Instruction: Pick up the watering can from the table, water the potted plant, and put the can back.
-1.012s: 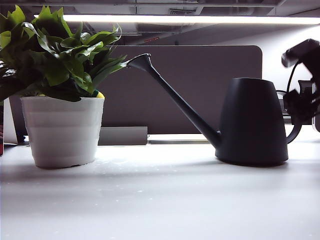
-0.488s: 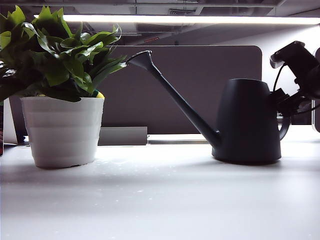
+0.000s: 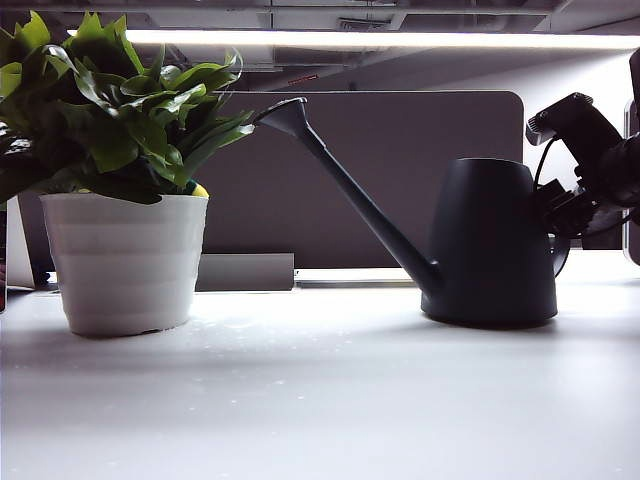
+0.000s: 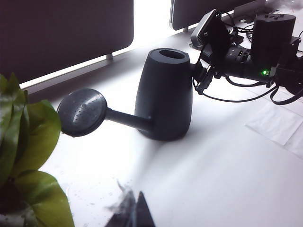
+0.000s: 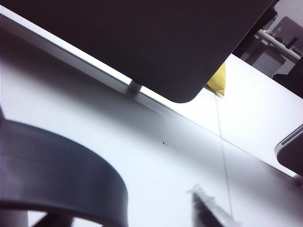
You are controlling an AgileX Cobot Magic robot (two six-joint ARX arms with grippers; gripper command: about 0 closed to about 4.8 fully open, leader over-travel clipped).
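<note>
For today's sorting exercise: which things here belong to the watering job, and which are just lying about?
Job: watering can, potted plant, table, right gripper at the can's handle, left gripper near the plant.
Lying about: dark screen, white paper.

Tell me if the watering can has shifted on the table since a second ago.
Yes. The watering can has slid left, toward the potted plant, as the right tool pushes in at its handle.

A ceiling light strip backlights the scene, leaving the watering can near-silhouetted with a soft shadow beneath it on the table. Glare whitens the tabletop behind the can. Nearest the right wrist camera, the can's handle is blurred.
</note>
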